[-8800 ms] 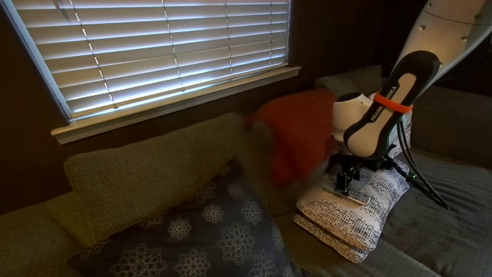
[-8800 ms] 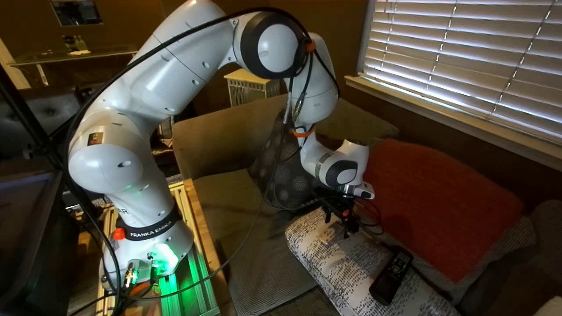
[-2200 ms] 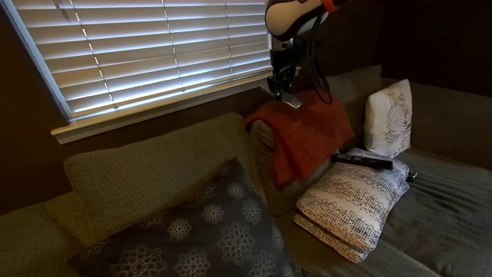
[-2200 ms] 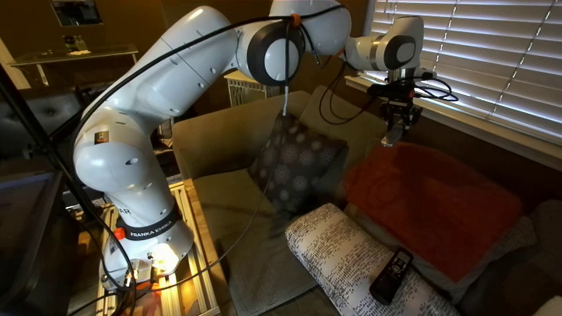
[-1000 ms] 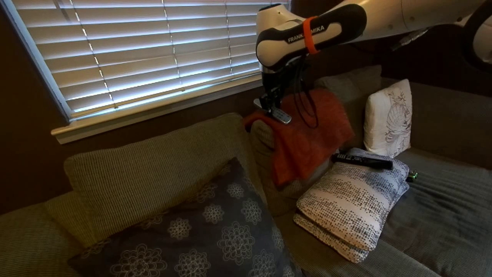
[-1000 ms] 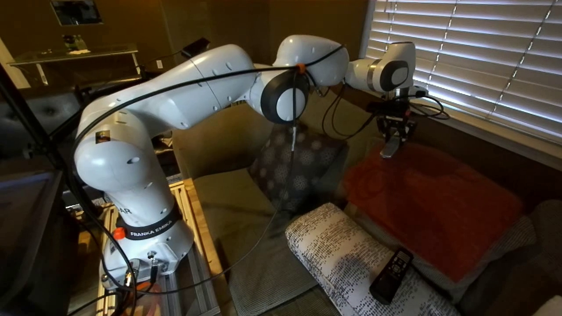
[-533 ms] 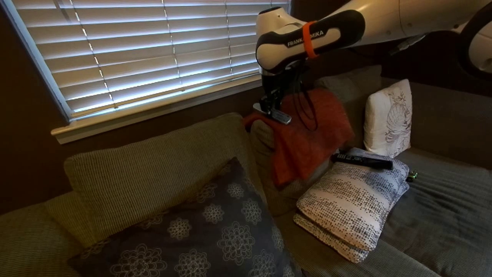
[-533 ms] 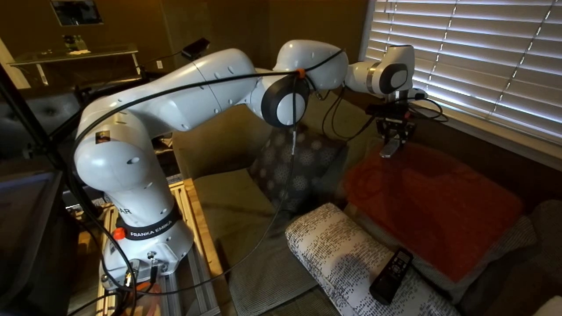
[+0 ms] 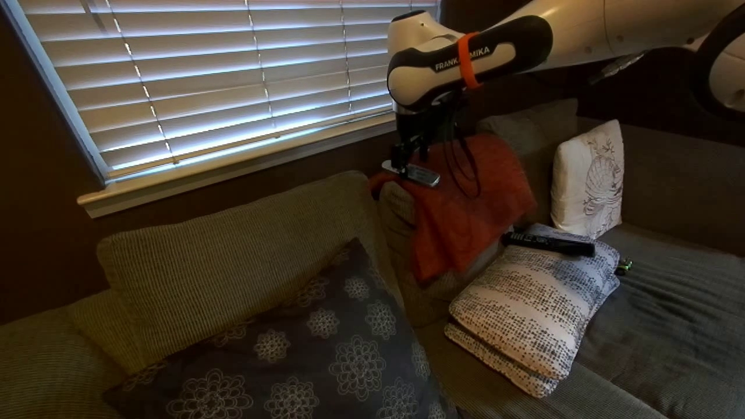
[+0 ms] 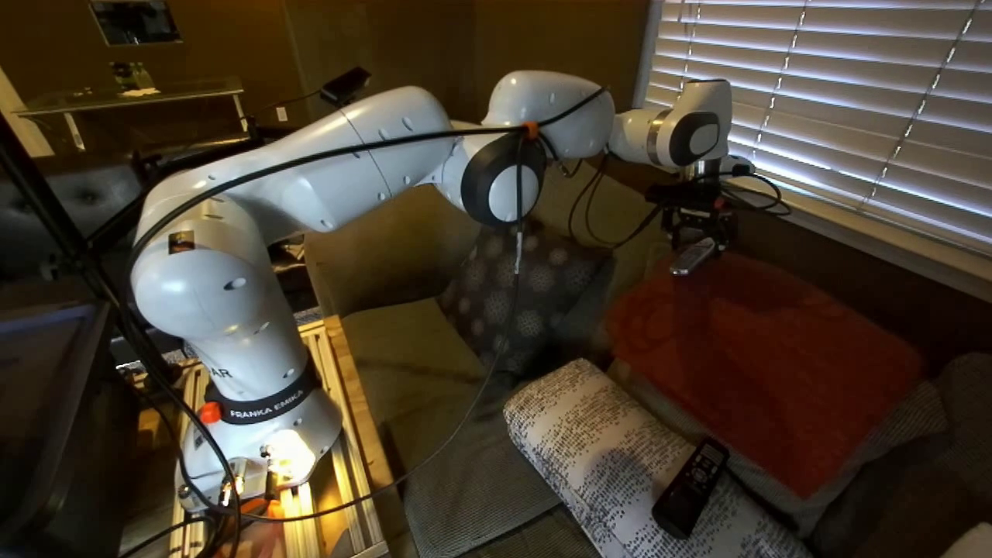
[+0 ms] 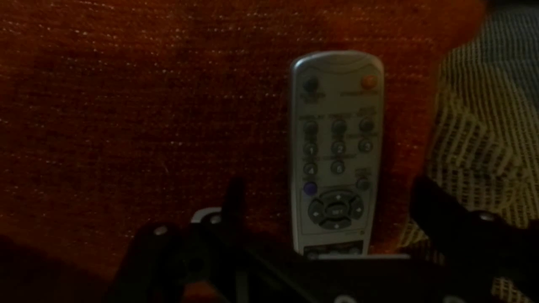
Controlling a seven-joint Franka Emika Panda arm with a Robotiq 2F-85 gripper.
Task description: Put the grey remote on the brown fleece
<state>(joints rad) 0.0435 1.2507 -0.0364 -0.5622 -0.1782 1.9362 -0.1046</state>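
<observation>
1. Straddling the grey remote, the wide-spread claw grips nothing.
2. That remote lies on the orange-red fleece, near the upper left corner in both exterior views.
3. Left to right: flowered pillow, dotted cushion bearing a black remote, white cushion.
4. Wrist view alone shows the grey remote's digits, lower end behind the claw.

Black remote: lying on dotted cushion
Flower-print pillow: leaning against ribbed sofa cushion
Window blinds: lowered
</observation>
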